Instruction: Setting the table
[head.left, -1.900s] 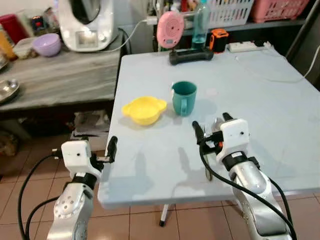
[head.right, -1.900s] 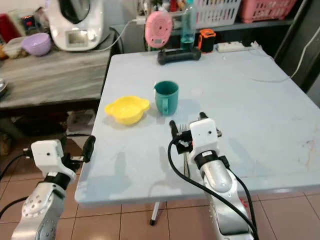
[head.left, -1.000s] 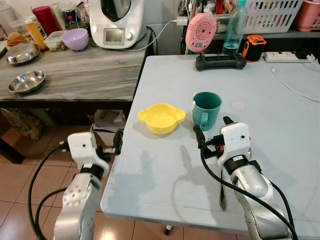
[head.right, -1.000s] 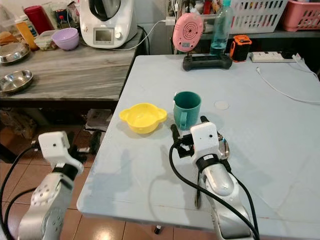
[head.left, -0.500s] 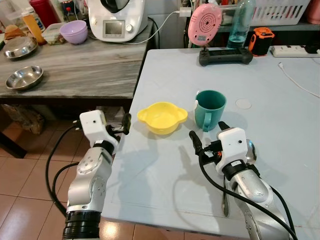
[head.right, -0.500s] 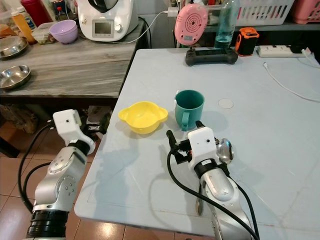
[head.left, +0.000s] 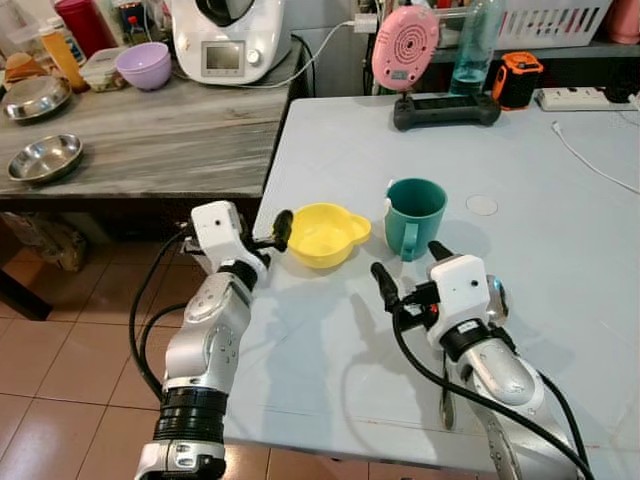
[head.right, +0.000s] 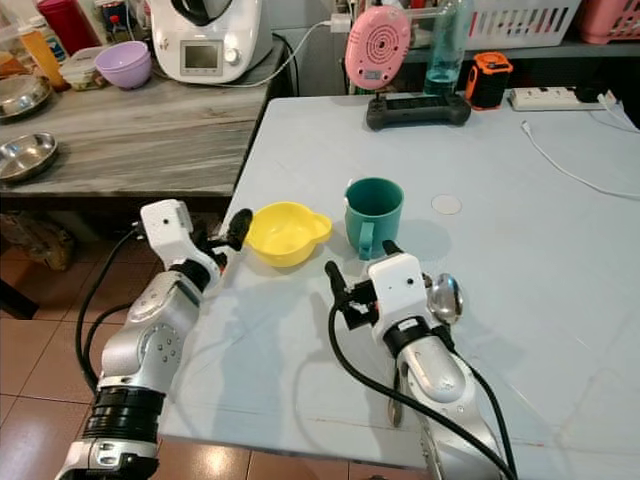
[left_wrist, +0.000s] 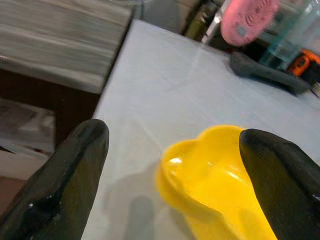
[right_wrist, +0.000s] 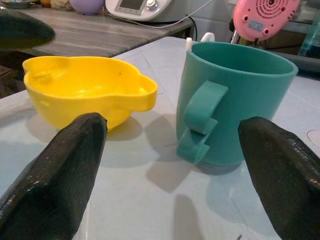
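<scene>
The left gripper (head.left: 281, 228) hangs at the near left edge of the pale blue table (head.left: 560, 230) with its two black fingers spread wide and holding nothing; one fingertip (left_wrist: 80, 165) sits off the table's side and the other (left_wrist: 280, 170) over the shallow yellow plastic bowl with two ear-shaped handles (head.left: 322, 233), so the bowl's near rim lies between them. The right gripper (head.left: 410, 270) hovers just above the tabletop in front of the teal plastic mug with a handle (head.left: 411, 217), fingers likewise wide apart and empty, the mug and the bowl both framed between them in the right wrist view. A metal spoon (head.right: 443, 298) lies on the table just beside the right wrist, its handle running back under the forearm. The likely risks: the light bowl sits near the table edge, so a closing finger catching only its lip may tip or skid it off; the right arm, if it sweeps, may knock the mug or drag the spoon; the two grippers are near enough to collide over the bowl.
</scene>
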